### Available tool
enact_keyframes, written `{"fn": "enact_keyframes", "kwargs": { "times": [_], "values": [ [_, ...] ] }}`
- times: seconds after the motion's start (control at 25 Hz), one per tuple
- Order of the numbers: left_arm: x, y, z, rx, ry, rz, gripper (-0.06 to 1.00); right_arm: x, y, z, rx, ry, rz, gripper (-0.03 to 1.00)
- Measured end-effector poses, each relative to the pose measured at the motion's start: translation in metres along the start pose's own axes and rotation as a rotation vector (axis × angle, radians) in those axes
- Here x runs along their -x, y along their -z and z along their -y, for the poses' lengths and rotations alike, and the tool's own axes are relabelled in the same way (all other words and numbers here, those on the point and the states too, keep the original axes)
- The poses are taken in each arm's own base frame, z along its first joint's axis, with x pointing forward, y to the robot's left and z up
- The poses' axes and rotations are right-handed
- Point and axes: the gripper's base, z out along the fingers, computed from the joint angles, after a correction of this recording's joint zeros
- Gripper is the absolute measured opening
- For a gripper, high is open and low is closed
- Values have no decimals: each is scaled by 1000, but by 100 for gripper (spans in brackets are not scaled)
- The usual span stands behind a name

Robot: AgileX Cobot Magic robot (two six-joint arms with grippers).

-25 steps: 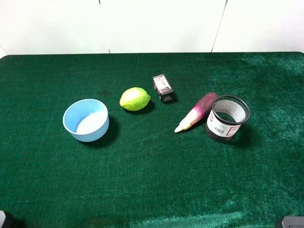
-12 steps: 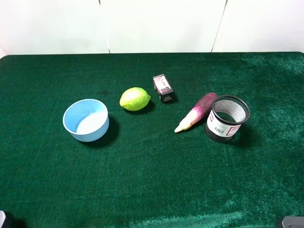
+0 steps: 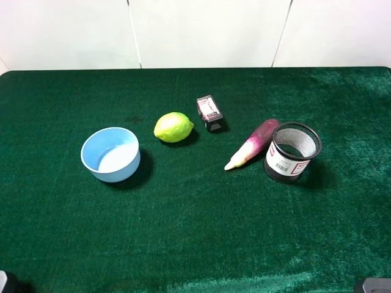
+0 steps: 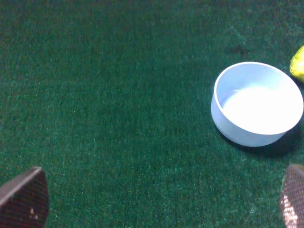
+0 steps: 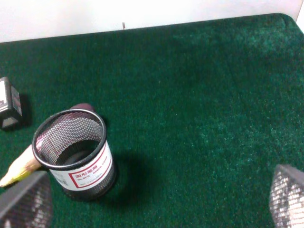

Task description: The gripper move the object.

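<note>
The black wire-mesh cup (image 3: 292,152) with a white, red-printed label stands upright on the right of the green table. In the right wrist view the cup (image 5: 76,154) is ahead of my right gripper (image 5: 156,199) and off to one side, apart from it. The right gripper is open and empty, and only its two fingertips (image 5: 23,202) show. My left gripper (image 4: 159,202) is open and empty over bare cloth, short of the light blue bowl (image 4: 256,109). Both grippers sit near the table's front edge, almost out of the exterior high view.
A pink and white radish-like vegetable (image 3: 252,144) lies right against the cup's left side. A small black box (image 3: 209,113) and a lemon (image 3: 173,127) sit mid-table. The light blue bowl (image 3: 110,154) is on the left. A white wall runs behind the table's far edge.
</note>
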Motion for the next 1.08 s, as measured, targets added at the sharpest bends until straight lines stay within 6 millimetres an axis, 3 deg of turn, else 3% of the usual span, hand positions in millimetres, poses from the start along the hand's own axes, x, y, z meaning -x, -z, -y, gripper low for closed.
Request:
{"fn": "enact_keyframes", "kwargs": {
  "times": [1.08],
  "values": [
    [0, 0, 0, 0, -3, 0, 99, 0, 0, 0, 0, 0, 0, 70]
  ]
}}
